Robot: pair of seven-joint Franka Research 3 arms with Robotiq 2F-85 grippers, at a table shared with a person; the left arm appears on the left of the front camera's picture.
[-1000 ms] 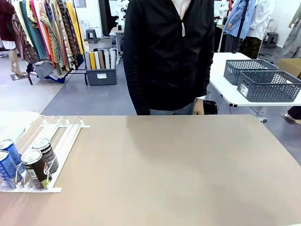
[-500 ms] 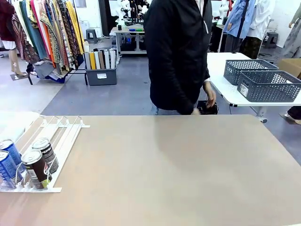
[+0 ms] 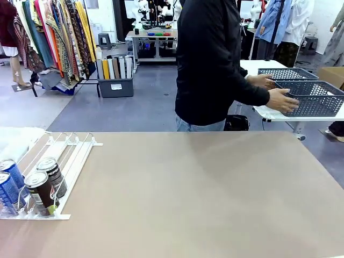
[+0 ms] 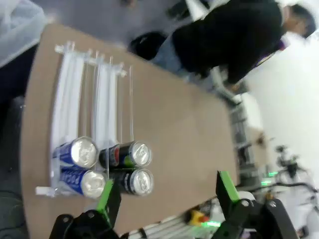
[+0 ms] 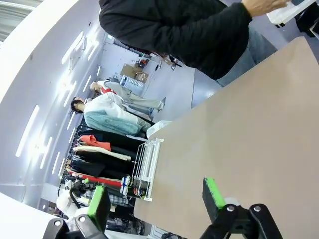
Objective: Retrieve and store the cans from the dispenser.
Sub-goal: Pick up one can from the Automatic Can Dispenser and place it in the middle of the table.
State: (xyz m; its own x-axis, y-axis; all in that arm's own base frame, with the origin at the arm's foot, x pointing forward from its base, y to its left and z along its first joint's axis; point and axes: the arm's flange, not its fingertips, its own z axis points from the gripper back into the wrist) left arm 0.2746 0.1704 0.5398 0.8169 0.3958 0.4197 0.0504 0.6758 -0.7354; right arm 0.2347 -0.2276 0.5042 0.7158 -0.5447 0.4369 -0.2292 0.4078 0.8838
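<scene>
The white wire dispenser [image 3: 70,153] lies at the table's left edge, and cans stand at its low near end. Two are dark cans [image 3: 42,193] in the right lanes and two are blue cans [image 3: 8,191] in the left lanes. In the left wrist view my left gripper [image 4: 168,194] hangs open well above the table, over the dark cans [image 4: 130,168], the blue cans [image 4: 77,167] and the dispenser [image 4: 75,89]. My right gripper [image 5: 155,200] is open and holds nothing, high over the table, with the dispenser [image 5: 147,167] far off.
A person in a black top [image 3: 209,64] stands at the far edge, turned to picture right, both hands on a grey lattice basket [image 3: 317,99] on a white side table [image 3: 258,102]. A second basket [image 3: 279,75] sits behind it. The tan table [image 3: 204,193] stretches wide.
The person has turned toward picture right and reached both hands to the grey basket on the side table. The cans and the dispenser have not moved.
</scene>
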